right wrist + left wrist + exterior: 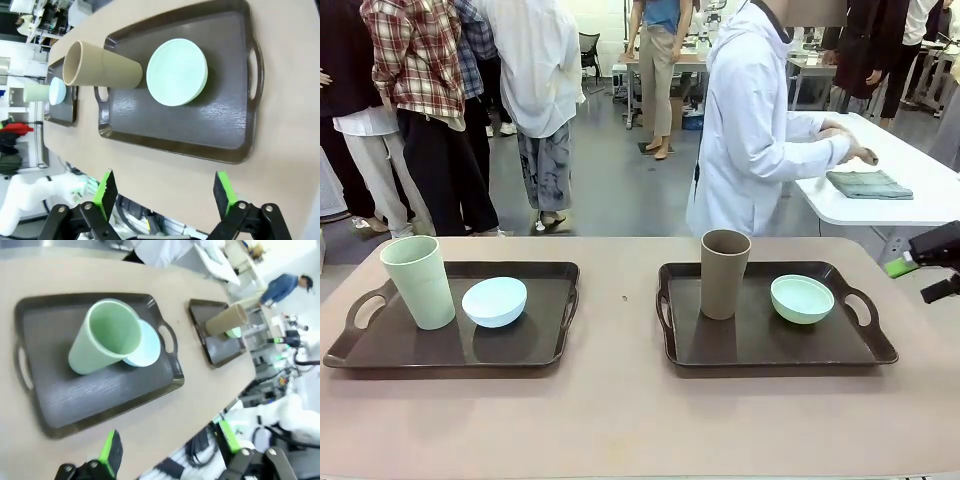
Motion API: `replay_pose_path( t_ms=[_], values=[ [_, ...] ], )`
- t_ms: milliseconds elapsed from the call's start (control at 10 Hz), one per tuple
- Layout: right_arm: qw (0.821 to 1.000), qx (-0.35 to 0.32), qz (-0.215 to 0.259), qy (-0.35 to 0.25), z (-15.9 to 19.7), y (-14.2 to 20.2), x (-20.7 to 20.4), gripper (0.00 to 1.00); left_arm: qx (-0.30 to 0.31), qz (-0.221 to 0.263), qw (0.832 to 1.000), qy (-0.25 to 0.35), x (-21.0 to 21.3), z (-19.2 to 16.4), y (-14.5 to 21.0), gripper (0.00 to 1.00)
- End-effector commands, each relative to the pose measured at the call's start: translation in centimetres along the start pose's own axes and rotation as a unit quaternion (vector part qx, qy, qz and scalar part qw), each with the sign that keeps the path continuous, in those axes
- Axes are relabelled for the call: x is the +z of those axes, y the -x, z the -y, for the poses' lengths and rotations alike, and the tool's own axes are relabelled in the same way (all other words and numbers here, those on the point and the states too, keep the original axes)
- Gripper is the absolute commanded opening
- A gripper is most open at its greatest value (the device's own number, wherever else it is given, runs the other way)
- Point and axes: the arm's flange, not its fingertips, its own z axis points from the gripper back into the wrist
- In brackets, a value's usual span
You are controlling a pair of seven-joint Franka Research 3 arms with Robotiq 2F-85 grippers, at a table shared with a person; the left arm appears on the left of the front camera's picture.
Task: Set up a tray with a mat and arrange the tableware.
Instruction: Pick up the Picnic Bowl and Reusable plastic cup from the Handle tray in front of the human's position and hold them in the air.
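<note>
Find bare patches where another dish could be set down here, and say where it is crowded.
Free: the beige table strip between the left dark brown plastic tray and the right tray, the wide band before them, each tray's near half. Crowded: pale green plastic tumbler beside light blue round bowl; brown tumbler beside mint green bowl.

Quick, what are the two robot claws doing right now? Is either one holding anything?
Left gripper: open, holding nothing.
Right gripper: open, holding nothing.
</note>
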Motion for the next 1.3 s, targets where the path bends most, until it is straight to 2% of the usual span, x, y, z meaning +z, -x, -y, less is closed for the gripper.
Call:
replay_pose_path(
  t_ms=[0, 300, 400, 1200],
  values=[
    [0.998, -0.003, 0.032, -0.057, 1.1, 5.7, -1.7, 1.00, 0.035, 0.003, 0.999, 0.000, -2.2, -1.1, 2.9, 1.00],
    [0.995, 0.005, 0.055, -0.079, 1.9, 5.8, -1.4, 1.00, 0.046, -0.011, 0.999, -0.006, -3.7, -1.3, 2.6, 1.00],
    [0.997, -0.019, 0.044, -0.058, 2.6, 1.1, 2.1, 1.00, 0.057, -0.006, 0.998, -0.005, -0.3, -2.6, 0.7, 1.00],
    [0.997, -0.019, 0.044, -0.058, 2.6, 1.1, 2.1, 1.00, 0.057, -0.006, 0.998, -0.005, -0.3, -2.6, 0.7, 1.00]
  ],
)
